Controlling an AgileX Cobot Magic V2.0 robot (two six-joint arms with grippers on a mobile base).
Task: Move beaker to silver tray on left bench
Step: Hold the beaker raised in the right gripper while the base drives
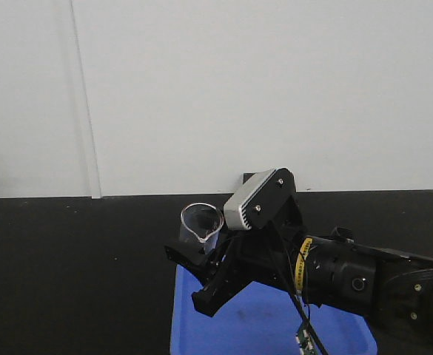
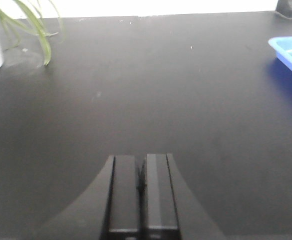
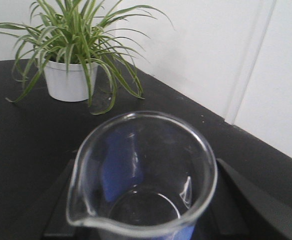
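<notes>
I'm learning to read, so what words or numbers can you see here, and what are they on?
On the yellow sticker on the right arm: dark print, too small and blurred to read.
On the beaker: no markings show.
On the blue tray and the white plant pot: no writing.

Beaker point(image 1: 201, 222) in right pincer point(image 1: 194, 275) over plastic tray's point(image 1: 268, 329) rear-left corner, potted plant point(image 3: 71, 75) left of tray

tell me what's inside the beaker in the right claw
Nothing that shows: the beaker looks empty, with clear glass down to a bare bottom in the right wrist view. The blue tray shows through its wall. The right claw covers its lower outer sides.
</notes>
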